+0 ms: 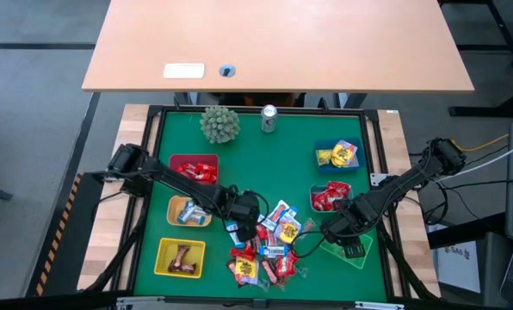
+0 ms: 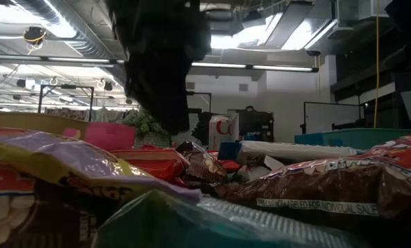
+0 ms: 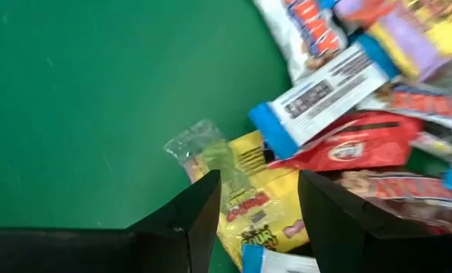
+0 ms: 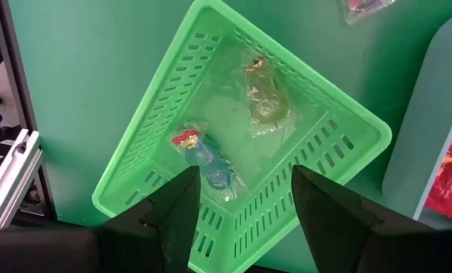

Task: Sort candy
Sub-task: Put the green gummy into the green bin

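The candy lies in a heap [image 1: 265, 250] near the mat's near edge, with shiny red, yellow, blue-white and brown wrappers. My left gripper [image 1: 244, 226] hovers open at the heap's left side. In the left wrist view its fingers [image 3: 260, 193] stand on either side of a yellow wrapped sweet [image 3: 249, 205] lying flat on the mat. My right gripper [image 1: 338, 231] is open above the green basket [image 1: 349, 250]. In the right wrist view [image 4: 245, 182], two clear-wrapped sweets, one blue [image 4: 205, 161] and one greenish [image 4: 268, 102], lie on the basket floor.
More baskets stand on the green mat: red [image 1: 194, 168], orange [image 1: 188, 211] and yellow [image 1: 180, 257] on the left, blue [image 1: 338, 155] and teal [image 1: 330, 196] on the right, each holding sweets. A spiky green ball [image 1: 219, 123] and a silver can [image 1: 268, 118] stand at the far edge.
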You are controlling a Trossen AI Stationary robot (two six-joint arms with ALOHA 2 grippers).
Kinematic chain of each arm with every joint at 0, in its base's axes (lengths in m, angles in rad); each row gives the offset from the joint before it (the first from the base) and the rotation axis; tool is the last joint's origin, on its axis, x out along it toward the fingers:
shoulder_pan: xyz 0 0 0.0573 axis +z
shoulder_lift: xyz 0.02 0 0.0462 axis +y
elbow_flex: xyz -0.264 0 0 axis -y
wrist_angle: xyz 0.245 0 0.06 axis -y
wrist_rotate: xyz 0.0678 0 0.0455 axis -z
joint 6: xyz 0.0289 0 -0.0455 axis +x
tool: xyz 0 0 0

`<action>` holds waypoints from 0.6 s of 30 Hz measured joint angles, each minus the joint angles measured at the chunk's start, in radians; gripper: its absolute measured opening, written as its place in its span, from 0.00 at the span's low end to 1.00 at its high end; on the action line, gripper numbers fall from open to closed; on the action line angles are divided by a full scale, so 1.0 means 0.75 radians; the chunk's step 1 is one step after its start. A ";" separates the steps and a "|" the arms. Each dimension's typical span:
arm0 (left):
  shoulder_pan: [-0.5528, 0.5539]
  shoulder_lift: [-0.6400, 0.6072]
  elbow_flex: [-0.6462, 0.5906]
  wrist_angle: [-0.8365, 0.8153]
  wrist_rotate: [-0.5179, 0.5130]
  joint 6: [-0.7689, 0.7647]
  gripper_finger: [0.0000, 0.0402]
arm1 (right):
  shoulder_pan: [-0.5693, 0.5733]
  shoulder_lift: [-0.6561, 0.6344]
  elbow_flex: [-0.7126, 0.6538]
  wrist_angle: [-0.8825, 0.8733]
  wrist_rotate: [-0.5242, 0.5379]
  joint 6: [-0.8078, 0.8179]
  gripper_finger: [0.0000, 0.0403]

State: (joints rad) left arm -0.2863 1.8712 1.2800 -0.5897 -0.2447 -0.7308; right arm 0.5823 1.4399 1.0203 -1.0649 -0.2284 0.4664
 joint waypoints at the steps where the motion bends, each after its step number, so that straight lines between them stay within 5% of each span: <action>1: 0.000 0.011 -0.001 -0.002 0.001 -0.001 0.41 | 0.000 0.000 0.000 0.000 0.000 0.000 0.51; 18: 0.009 0.153 -0.001 0.002 -0.011 -0.074 0.41 | 0.000 0.000 0.000 0.008 0.000 0.000 0.51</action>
State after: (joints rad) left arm -0.2798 1.9862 1.2793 -0.5880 -0.2530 -0.7864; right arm 0.5823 1.4399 1.0203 -1.0589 -0.2283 0.4664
